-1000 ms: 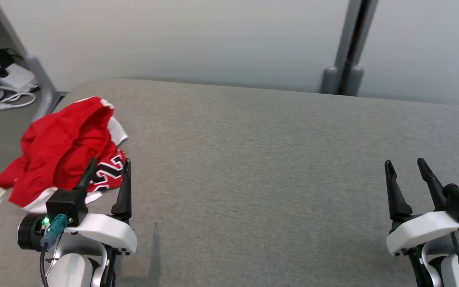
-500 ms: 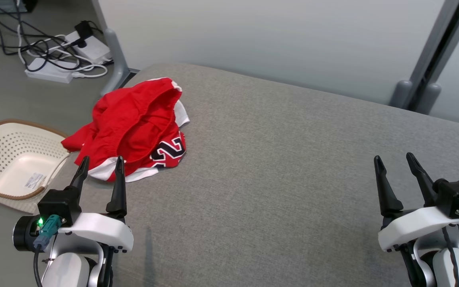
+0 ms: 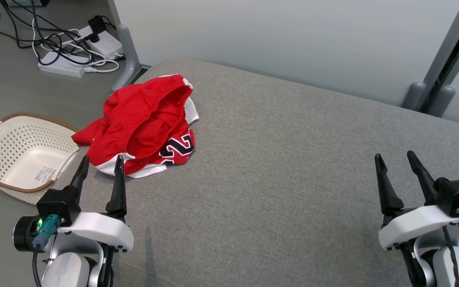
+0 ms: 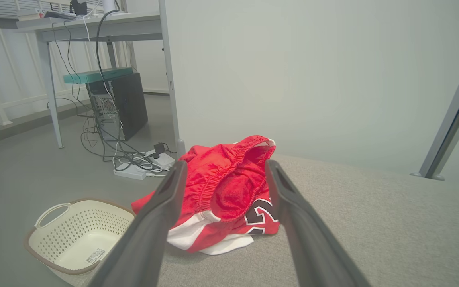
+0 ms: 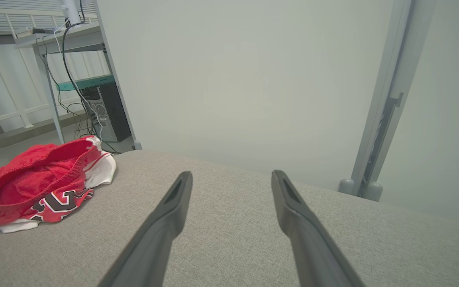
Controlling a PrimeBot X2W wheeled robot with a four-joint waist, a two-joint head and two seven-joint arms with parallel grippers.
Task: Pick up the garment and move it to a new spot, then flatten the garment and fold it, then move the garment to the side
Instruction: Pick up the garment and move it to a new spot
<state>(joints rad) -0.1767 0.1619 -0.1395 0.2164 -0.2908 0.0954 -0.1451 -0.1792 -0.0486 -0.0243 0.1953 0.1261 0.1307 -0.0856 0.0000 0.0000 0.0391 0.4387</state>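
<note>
The garment [image 3: 142, 115] is red with white trim and black numerals edged in white. The desk [image 3: 293, 179] is mottled grey. The basket [image 3: 18, 143] is cream, dotted with holes, brown-rimmed. The left tool [image 3: 102, 157] and right tool [image 3: 393, 154] have black fingers.

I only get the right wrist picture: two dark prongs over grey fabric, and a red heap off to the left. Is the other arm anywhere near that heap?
Observer: Yes. The left pincer is open and aimed at the red garment, gripping nothing.
Operator: Is anything beside this grey surface?
Observer: A cream perforated basket sits on the floor off its left edge.
Operator: Anything in it?
Observer: Just a small label on its bottom.
</note>
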